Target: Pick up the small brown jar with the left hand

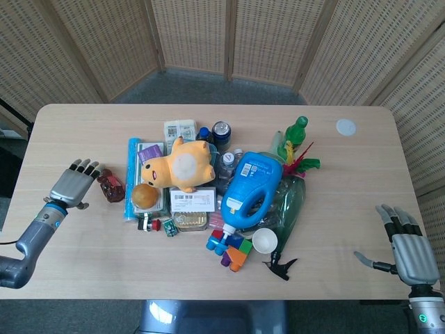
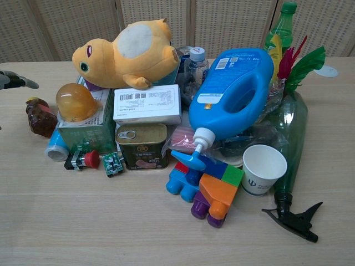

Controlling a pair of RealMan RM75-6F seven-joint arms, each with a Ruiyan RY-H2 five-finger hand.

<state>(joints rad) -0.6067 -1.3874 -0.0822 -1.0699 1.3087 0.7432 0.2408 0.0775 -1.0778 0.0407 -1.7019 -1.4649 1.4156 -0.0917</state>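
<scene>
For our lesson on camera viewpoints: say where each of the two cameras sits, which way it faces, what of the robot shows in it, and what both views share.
Head view: high above the near edge, looking down on the table; shows the left hand and the right hand.
Chest view: low at the near edge, facing across the clutter; only the left hand's fingertips.
Shared: small brown jar, plush toy, blue jug.

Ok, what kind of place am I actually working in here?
Probably a staged test setup, not a home: one wooden table ringed by wicker screens, with an unrelated heap of things, such as a plush toy and a detergent bottle.
</scene>
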